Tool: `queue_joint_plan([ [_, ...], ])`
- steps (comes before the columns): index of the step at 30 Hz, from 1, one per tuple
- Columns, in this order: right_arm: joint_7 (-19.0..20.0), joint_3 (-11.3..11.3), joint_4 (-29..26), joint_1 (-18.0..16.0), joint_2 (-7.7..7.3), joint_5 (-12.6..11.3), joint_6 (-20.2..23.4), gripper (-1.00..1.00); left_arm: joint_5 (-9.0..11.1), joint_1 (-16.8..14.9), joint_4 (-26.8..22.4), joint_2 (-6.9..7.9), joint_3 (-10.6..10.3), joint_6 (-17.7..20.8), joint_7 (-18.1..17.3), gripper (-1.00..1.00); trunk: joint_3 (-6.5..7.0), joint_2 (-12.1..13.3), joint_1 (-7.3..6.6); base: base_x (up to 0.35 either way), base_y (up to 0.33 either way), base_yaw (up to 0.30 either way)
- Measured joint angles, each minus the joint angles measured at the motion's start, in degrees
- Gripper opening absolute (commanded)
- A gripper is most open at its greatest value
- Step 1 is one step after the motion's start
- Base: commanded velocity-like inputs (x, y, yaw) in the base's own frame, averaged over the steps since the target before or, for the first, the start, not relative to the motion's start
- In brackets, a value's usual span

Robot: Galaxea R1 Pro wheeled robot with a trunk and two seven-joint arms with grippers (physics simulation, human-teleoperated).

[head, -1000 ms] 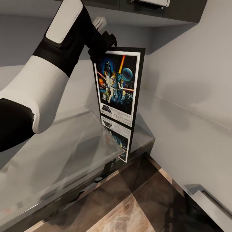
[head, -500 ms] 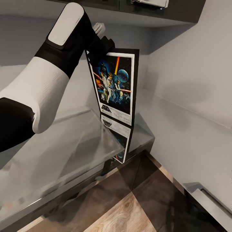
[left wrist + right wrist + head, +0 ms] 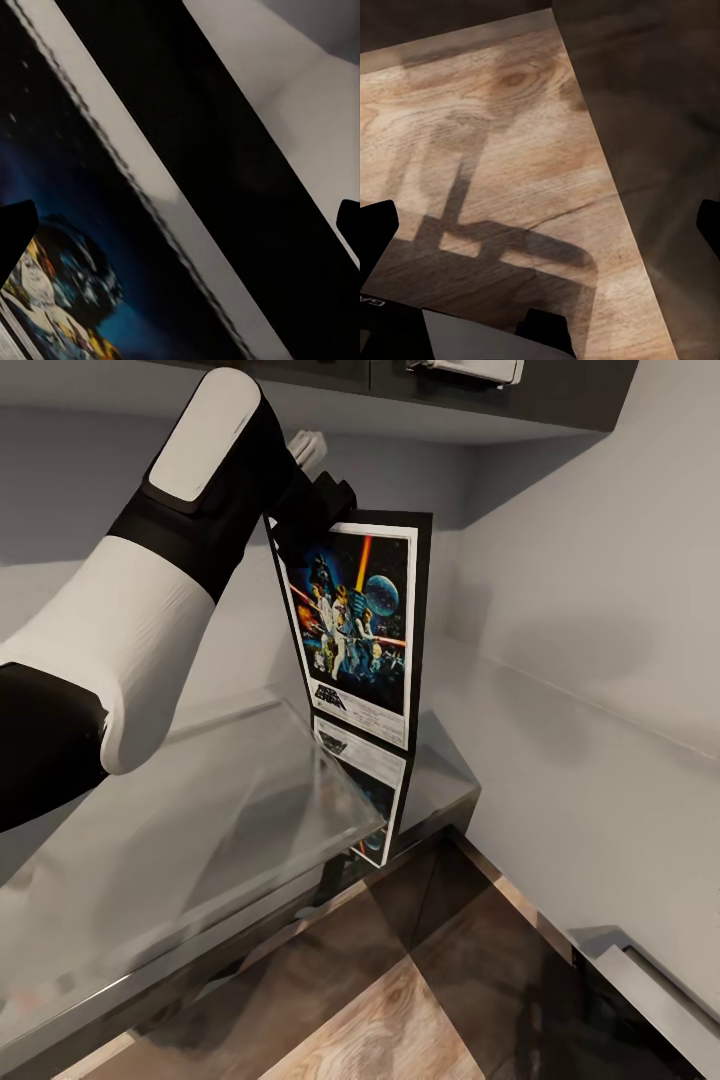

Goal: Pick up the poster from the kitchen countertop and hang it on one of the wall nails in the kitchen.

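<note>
The poster stands upright in its black frame, and its lower edge meets its own reflection on the glossy kitchen countertop. My left gripper is at the poster's top left corner. In the left wrist view the poster lies right in front of my left gripper. The black frame runs slantwise between the two fingertips, which stand wide apart. My right gripper is open over the wooden floor and holds nothing. The wall nails are out of view.
Dark upper cabinets hang above the poster. A plain pale grey wall runs along the right. Wooden floor lies below the counter edge, with a pale ledge at the lower right.
Compared with one second ago, my left arm and the poster's top have shifted a little to the left. Nothing has moved in the last half second.
</note>
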Motion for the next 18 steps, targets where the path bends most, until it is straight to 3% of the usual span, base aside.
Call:
queue_joint_plan([
  [6, 0.00, 0.00, 0.00, -0.01, 0.00, 0.00, 0.00, 1.00, 0.24, 0.03, -1.88, 0.00, -0.09, 0.41, 0.49, 1.00, -0.01, 0.01, 0.01, 0.000, 0.000, 0.000],
  [9, 0.00, 0.00, 0.00, -0.01, 0.00, 0.00, 0.00, 1.00, 0.43, 0.04, -2.57, 0.00, -0.08, 0.39, 2.73, 1.00, -0.01, 0.01, 0.01, 0.000, 0.000, 0.000],
  [12, 0.00, -0.01, 0.00, 0.02, 0.00, 0.00, 0.00, 1.00, 1.74, 0.05, -3.51, 0.00, -0.08, 0.35, 5.24, 1.00, -0.01, 0.01, 0.01, 0.000, 0.000, 0.000],
  [18, 0.00, 0.00, 0.00, 0.02, 0.00, 0.00, 0.00, 1.00, 2.71, 0.05, -4.11, 0.00, -0.08, 0.33, 6.07, 1.00, -0.01, 0.01, 0.01, 0.000, 0.000, 0.000],
])
